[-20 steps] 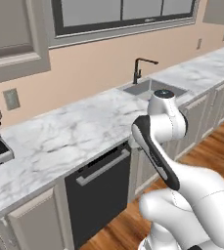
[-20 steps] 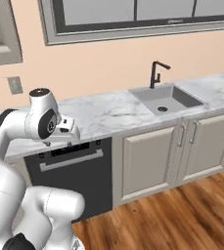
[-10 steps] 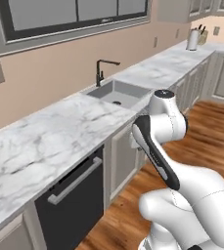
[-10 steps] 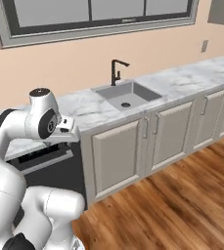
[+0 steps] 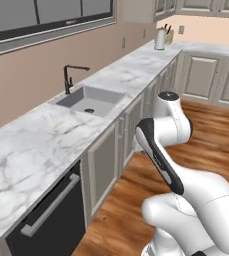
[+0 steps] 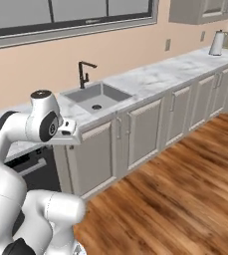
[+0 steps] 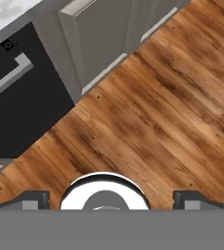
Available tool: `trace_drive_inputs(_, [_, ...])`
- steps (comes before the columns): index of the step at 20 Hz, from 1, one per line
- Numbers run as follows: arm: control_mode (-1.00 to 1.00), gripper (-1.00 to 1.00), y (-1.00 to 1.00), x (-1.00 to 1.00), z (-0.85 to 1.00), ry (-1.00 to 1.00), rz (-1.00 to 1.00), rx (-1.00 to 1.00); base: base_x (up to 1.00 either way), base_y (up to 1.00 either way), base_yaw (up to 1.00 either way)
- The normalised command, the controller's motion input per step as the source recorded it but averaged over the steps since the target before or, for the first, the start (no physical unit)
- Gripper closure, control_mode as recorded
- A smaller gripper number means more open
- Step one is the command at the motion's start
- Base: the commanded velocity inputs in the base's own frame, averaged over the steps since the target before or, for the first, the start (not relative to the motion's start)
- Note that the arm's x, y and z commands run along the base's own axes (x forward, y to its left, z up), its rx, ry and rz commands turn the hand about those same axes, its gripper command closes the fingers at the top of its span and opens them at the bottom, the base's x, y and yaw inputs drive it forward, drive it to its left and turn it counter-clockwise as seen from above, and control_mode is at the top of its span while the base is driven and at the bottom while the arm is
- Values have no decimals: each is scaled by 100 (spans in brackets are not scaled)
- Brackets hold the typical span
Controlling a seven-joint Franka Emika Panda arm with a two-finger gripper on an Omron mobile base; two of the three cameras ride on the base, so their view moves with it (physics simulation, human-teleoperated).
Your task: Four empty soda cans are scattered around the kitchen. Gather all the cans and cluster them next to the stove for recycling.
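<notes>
the gripper (image 7: 111, 200) hangs with its fingers (image 7: 33, 199) spread wide, released, nothing between them, over the wood floor (image 7: 152, 112) in front of a black dishwasher door (image 7: 20, 97). the marble counter (image 5: 46, 135) runs along the left wall, with a sink (image 5: 91, 100) and black faucet (image 5: 71, 77) set in it. a white canister (image 5: 159, 39) and knife block (image 5: 169, 35) stand at its far end. no soda can can be made out, so i cannot tell where they are
</notes>
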Motion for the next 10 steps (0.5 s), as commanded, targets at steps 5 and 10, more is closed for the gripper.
trace_drive_inputs(5, [100,-100,0,0,0,0,0,0,27,-55,-25])
trace_drive_inputs(10, [100,-100,0,0,0,0,0,0,10,-47,-33])
